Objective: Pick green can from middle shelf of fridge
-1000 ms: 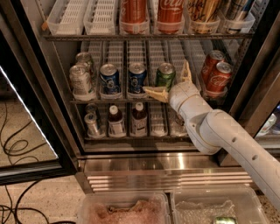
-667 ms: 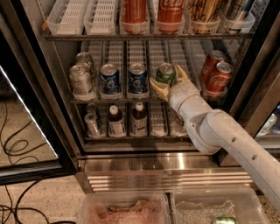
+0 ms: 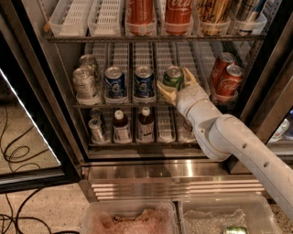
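Note:
The green can stands upright on the middle shelf of the fridge, to the right of two blue cans. My gripper reaches in from the lower right on a white arm. Its tan fingers stand on either side of the green can, one at its lower left and one at its right. The jaws look open around the can, which rests on the shelf.
Silver cans stand at the shelf's left and red cola cans at its right. Small bottles fill the rack below, tall red cans the rack above. The open door is on the left. Two plastic bins and cables lie on the floor.
My gripper has hardly moved. Its fingers were already on either side of the green can and are now closer together. The can has not moved.

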`<state>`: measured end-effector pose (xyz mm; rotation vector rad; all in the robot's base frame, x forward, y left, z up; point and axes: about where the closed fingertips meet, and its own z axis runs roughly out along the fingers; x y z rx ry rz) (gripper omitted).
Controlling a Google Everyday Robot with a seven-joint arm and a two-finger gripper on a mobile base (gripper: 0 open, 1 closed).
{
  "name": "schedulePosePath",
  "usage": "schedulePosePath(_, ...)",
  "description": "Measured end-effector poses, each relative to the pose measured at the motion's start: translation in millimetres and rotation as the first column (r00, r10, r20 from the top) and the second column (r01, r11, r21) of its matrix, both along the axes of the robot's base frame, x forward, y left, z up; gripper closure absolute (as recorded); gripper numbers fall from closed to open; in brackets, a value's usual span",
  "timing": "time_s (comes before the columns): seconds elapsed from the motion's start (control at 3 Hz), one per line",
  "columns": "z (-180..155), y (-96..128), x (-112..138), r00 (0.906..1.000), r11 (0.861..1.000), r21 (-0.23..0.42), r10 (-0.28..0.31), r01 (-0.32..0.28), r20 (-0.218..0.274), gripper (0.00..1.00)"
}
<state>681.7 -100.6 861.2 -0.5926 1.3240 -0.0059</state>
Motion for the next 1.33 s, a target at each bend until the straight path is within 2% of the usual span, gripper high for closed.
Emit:
schedulePosePath(0.33, 0.0, 0.0, 0.0, 1.0, 1.0, 0.0, 0.0, 0.0, 0.0, 0.86)
schedulePosePath(0.67, 6.7, 1.3, -0.4, 0.9999, 1.0, 0.01, -0.001, 0.001, 0.012, 1.0)
schedulePosePath(1.33, 28.0, 1.2, -2.1, 0.9987, 0.999, 0.041, -0.004, 0.002, 0.05, 1.0)
